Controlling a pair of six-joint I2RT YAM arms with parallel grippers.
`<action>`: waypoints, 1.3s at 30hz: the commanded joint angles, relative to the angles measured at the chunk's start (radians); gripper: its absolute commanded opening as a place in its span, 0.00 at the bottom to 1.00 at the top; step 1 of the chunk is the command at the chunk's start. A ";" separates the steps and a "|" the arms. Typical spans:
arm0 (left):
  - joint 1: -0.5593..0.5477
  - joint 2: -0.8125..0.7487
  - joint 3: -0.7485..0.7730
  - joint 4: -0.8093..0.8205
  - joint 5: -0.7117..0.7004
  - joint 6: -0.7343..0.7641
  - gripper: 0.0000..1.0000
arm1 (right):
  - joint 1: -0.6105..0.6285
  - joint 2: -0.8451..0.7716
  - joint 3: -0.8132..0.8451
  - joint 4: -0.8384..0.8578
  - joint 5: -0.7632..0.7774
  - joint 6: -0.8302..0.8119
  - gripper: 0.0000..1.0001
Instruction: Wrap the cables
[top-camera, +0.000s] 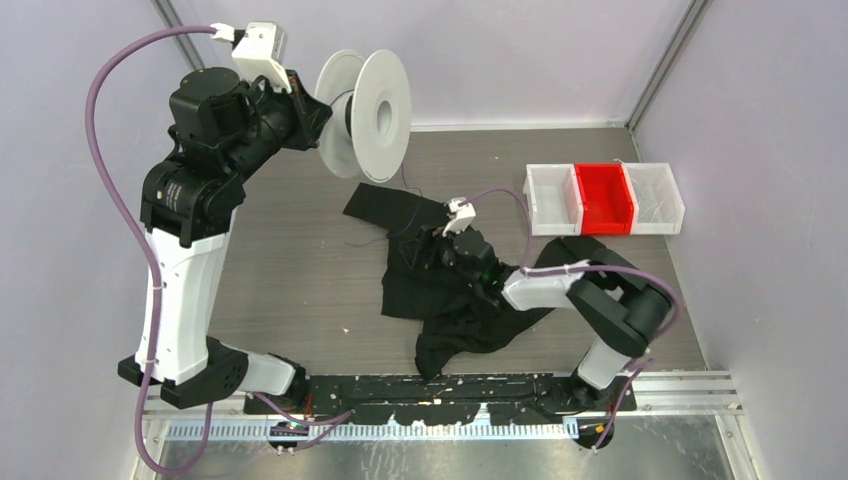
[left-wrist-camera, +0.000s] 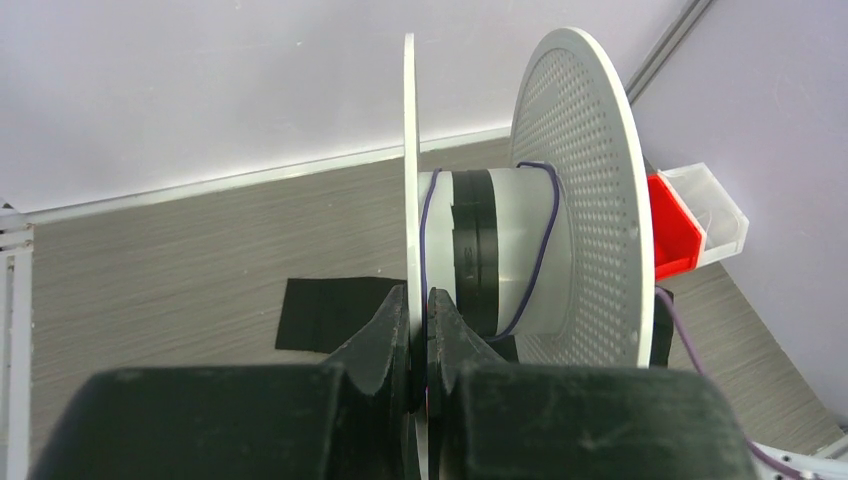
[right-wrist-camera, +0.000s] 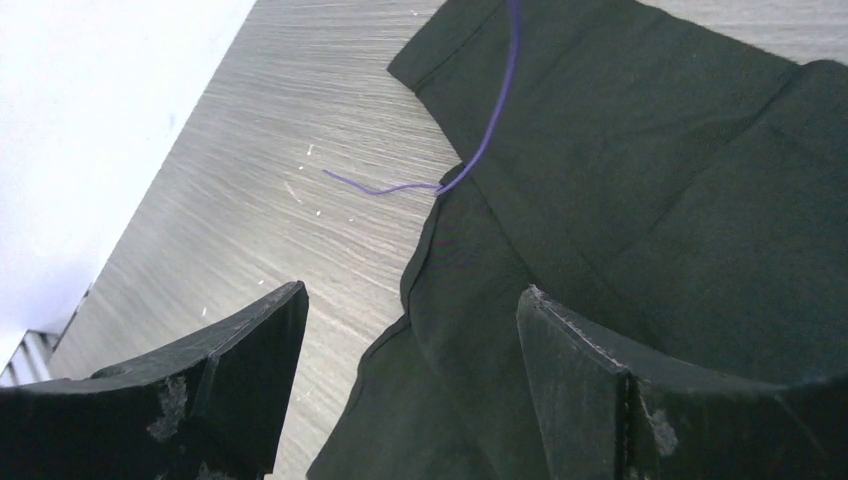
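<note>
My left gripper (top-camera: 318, 112) is shut on the near rim of a white plastic spool (top-camera: 372, 110) and holds it raised at the back of the table. In the left wrist view the jaws (left-wrist-camera: 420, 300) pinch that thin disc, and a thin purple cable (left-wrist-camera: 543, 240) loops loosely round the spool's core (left-wrist-camera: 500, 250). The cable runs down to a black cloth (top-camera: 455, 290). My right gripper (top-camera: 425, 250) is open low over the cloth. In the right wrist view the cable's end (right-wrist-camera: 480, 150) lies on the table beyond the cloth's edge (right-wrist-camera: 620, 180), ahead of the open fingers (right-wrist-camera: 250, 350).
Three small bins, white (top-camera: 549, 198), red (top-camera: 603, 198) and clear (top-camera: 655, 198), stand at the right back. Purple walls close in the back and both sides. A black rail (top-camera: 440, 392) runs along the near edge between the arm bases.
</note>
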 joint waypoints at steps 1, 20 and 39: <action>0.004 -0.030 0.052 0.074 -0.007 -0.023 0.00 | 0.010 0.103 0.078 0.208 0.095 0.043 0.82; 0.004 -0.050 0.030 0.064 -0.077 -0.012 0.00 | 0.009 0.180 0.238 0.081 0.035 -0.014 0.01; 0.001 -0.031 -0.378 0.225 -0.151 0.053 0.00 | 0.150 -0.386 0.550 -0.907 -0.211 -0.430 0.01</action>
